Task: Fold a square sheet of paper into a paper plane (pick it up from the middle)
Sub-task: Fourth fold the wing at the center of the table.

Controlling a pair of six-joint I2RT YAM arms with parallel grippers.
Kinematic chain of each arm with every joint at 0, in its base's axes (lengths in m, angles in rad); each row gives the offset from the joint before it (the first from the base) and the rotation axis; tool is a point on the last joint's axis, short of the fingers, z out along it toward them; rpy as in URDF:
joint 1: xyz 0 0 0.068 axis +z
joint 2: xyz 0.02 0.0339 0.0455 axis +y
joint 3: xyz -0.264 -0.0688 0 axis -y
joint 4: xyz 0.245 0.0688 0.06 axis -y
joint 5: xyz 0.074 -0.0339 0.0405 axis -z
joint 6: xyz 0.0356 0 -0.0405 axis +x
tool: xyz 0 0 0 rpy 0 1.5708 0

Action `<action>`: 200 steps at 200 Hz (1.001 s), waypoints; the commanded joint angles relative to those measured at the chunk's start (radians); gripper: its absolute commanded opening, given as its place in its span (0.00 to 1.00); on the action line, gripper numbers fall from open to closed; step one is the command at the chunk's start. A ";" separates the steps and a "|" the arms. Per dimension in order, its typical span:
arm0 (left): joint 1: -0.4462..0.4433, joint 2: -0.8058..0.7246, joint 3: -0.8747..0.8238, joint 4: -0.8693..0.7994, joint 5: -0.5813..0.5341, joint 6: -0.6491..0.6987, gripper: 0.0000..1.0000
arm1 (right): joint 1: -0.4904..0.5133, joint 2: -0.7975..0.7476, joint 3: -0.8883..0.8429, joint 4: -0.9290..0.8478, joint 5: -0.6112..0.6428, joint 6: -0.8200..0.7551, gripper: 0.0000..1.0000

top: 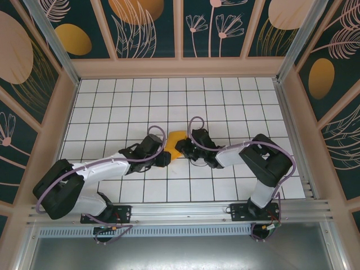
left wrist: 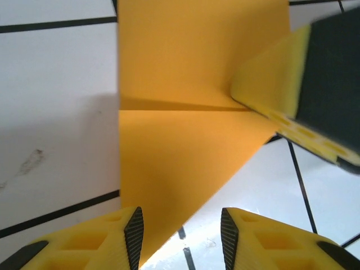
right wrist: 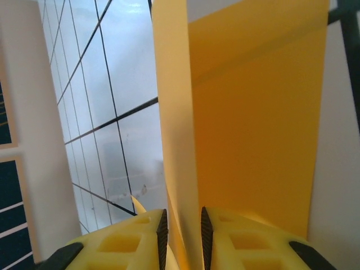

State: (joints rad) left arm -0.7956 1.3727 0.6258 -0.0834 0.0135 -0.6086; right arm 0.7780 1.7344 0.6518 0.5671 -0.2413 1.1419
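Note:
The orange-yellow sheet of paper (top: pixel 178 139) lies mid-table, folded, between my two grippers. In the left wrist view the paper (left wrist: pixel 180 67) shows a flat crease across it and a slanted lower edge. My left gripper (left wrist: pixel 180 236) is open, its jaws wide apart over the paper's lower corner and the white table. It sits at the paper's near-left side (top: pixel 163 159). My right gripper (top: pixel 181 147) reaches in from the right, and one of its fingers (left wrist: pixel 281 84) rests on the crease. An upright flap of the paper (right wrist: pixel 259 112) stands in the narrow gap of the right gripper (right wrist: pixel 181 236), whose pads are slightly apart.
The table (top: pixel 225 107) is white with a black grid. Tan walls with dark leaf-pattern panels (top: pixel 146 28) close it in at the back and sides. An aluminium rail (top: pixel 185 211) carrying both arm bases runs along the near edge.

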 commanded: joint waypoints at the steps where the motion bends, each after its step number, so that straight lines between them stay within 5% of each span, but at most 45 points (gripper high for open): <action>1: -0.017 0.012 0.037 -0.014 -0.024 0.023 0.43 | -0.014 -0.012 0.038 -0.010 -0.059 -0.053 0.25; 50: -0.036 0.090 0.089 -0.074 -0.121 0.018 0.45 | -0.018 -0.012 0.044 0.000 -0.085 -0.060 0.25; 126: -0.050 0.114 0.085 -0.053 -0.088 0.033 0.54 | -0.026 -0.009 0.086 -0.043 -0.084 -0.069 0.24; 200: -0.054 0.153 0.097 -0.053 -0.111 0.044 0.43 | -0.028 0.002 0.101 -0.056 -0.085 -0.070 0.24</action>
State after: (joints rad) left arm -0.8436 1.5162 0.7013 -0.1204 -0.0727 -0.5808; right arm 0.7540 1.7344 0.7204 0.5175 -0.3161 1.0969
